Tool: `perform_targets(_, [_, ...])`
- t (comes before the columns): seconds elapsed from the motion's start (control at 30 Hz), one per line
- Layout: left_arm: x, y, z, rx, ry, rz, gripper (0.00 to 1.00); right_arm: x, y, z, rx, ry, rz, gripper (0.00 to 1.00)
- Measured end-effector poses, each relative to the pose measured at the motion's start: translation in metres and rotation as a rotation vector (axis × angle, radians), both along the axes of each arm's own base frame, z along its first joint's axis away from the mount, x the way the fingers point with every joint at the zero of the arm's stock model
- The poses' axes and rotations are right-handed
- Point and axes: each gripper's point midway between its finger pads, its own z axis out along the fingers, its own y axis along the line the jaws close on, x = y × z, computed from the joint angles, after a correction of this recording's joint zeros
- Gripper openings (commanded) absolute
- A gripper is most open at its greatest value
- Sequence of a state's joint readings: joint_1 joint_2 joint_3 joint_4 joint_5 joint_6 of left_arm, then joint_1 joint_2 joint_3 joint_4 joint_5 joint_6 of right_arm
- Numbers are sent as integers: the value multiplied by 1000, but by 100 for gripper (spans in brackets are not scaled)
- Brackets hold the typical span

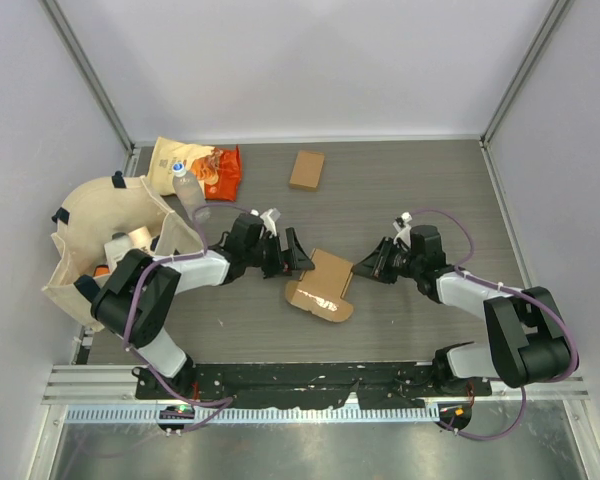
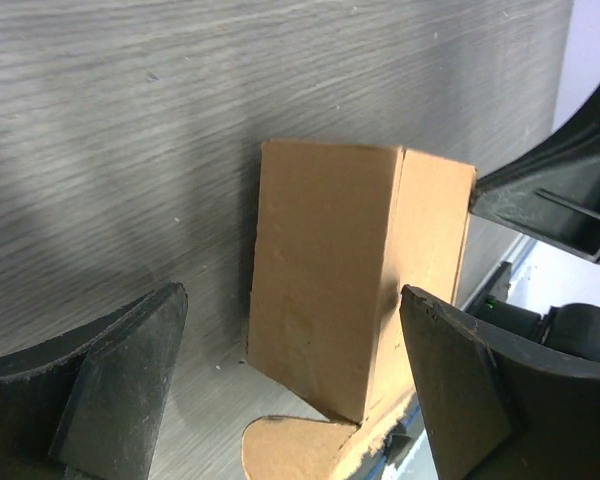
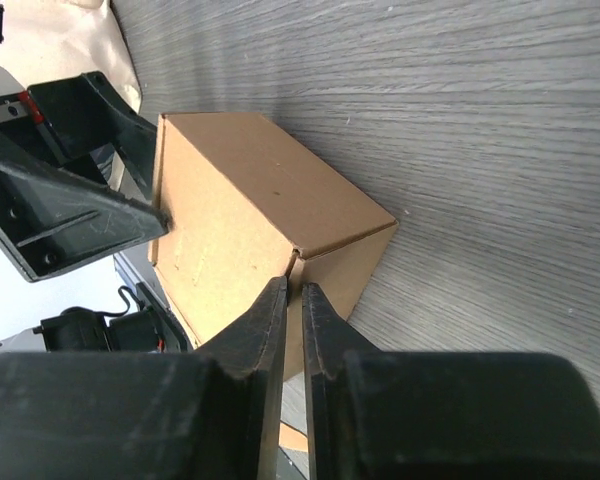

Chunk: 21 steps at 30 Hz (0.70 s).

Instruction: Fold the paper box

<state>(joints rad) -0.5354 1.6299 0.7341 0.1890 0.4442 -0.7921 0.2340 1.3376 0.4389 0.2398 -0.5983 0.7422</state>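
Observation:
The brown paper box (image 1: 322,283) lies mid-table with its rounded flap (image 1: 340,310) sticking out above the table toward the near edge. My left gripper (image 1: 298,258) stands open at the box's left side. In the left wrist view the box (image 2: 320,270) rises between and beyond the wide-spread fingers, untouched by them; the gripper (image 2: 295,300) holds nothing. My right gripper (image 1: 363,268) meets the box's right edge. In the right wrist view its jaws (image 3: 293,290) are nearly together, pinched at the corner seam of the box (image 3: 240,210).
A small closed brown box (image 1: 307,169) sits at the back. An orange snack bag (image 1: 195,165) and a plastic bottle (image 1: 190,192) lie at the back left. A beige cloth bag (image 1: 110,235) fills the left edge beside the left arm.

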Motion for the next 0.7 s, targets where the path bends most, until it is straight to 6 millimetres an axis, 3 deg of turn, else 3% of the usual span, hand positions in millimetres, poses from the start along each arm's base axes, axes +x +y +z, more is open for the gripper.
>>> perform_targets(0.33, [-20,-14,8,-114,70,-13,94,2,-4,-1,3,-10,-16,13])
perform_targets(0.47, [-21,-28,16,-180,72,-29,87,3,-5,-1,4,-22,-21,13])
perform_targets(0.7, [-21,-36,3,-240,154,-4,80,11,-9,0,-7,-45,-51,13])
